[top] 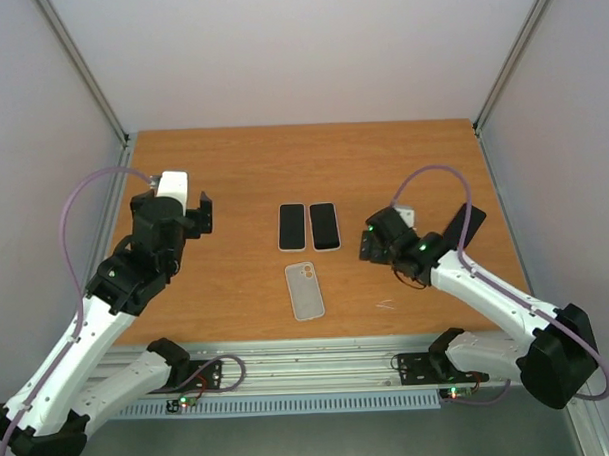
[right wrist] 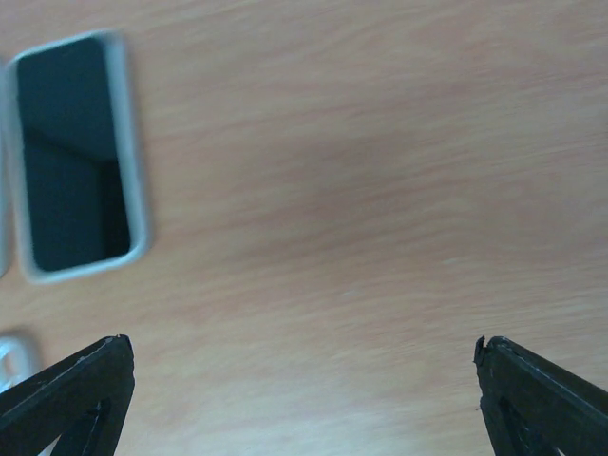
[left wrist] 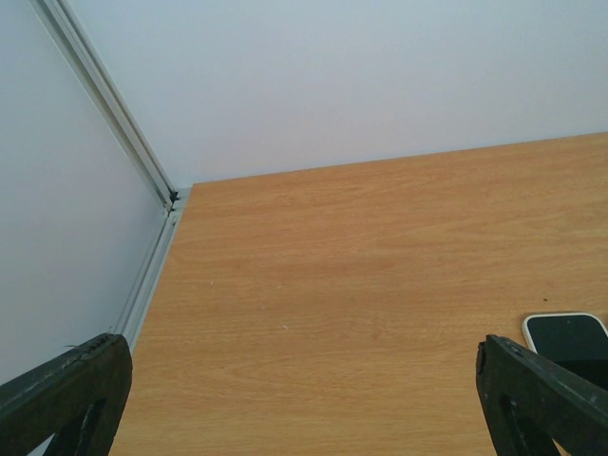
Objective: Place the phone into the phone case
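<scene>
On the wooden table (top: 402, 165) we see the left arm (top: 107, 295) raised and bent at 9 o'clock and the right arm (top: 487, 292) stretched low at 3 o'clock, both pointing inward. The left gripper (top: 202, 216) and right gripper (top: 368, 243) are each spread wide, holding nothing. At centre the left phone (top: 291, 226) and right phone (top: 325, 226) lie side by side, screens up, with the phone case (top: 305, 290) lying apart at their 6 o'clock.

The blurred right wrist view crops the phone case (right wrist: 11, 357) at its left edge, and a finger (left wrist: 543, 401) of the left gripper (left wrist: 302, 347) hides part of a phone (left wrist: 567, 333).
</scene>
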Controlling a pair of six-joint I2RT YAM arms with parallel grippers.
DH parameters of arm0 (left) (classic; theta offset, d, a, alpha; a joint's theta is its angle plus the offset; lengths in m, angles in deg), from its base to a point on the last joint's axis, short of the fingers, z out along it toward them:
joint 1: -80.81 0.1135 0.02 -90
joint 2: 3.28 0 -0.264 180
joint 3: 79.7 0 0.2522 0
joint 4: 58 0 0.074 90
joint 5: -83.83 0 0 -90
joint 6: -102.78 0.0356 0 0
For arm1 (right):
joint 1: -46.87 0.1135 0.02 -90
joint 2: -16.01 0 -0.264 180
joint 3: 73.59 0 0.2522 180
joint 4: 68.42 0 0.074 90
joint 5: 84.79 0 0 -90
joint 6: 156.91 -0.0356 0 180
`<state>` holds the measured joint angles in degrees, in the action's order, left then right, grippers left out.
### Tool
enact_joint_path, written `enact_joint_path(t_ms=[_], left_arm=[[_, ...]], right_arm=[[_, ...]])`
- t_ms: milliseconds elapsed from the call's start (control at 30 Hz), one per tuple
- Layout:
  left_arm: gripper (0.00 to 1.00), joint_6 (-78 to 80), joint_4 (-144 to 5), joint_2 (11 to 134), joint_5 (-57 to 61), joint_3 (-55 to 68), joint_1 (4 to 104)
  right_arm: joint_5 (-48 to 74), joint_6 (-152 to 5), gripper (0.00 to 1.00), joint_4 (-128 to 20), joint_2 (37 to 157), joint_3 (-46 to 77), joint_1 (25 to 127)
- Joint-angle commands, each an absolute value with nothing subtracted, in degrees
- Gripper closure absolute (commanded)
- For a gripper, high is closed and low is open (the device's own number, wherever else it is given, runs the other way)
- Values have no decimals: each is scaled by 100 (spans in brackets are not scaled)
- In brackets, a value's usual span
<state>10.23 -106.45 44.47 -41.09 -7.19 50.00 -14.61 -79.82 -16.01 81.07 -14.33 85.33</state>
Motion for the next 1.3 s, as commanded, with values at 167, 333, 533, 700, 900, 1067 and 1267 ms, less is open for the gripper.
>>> enact_joint_path(t_ms=[167,333,533,700,900,1067,1267], left_arm=[[1,1100,-10355,4263,-4156,-767,5035],[1,1102,-10312,4199,-4130,-784,5040],[1,1105,-10345,4157,-4103,-778,5040],[1,1145,-10317,4146,-4150,-801,5040],[1,1184,-10281,4120,-4235,-835,5040],[1,1216,-10259,4112,-4285,-862,5040],[1,1260,-10225,4119,-4342,-898,5040]], right_arm=[[-1657,-7549,2,-1157,8602,-839,6646],[-1311,-7578,2,-1433,9143,-563,5728],[-1317,-7760,2,-1610,10013,-157,4789],[-1349,-7798,2,-1729,10681,180,4102],[-960,-7744,1,-1741,11387,652,3555],[-613,-7603,2,-1560,12089,1247,3286],[-661,-7501,2,-1208,12534,1726,3222]])
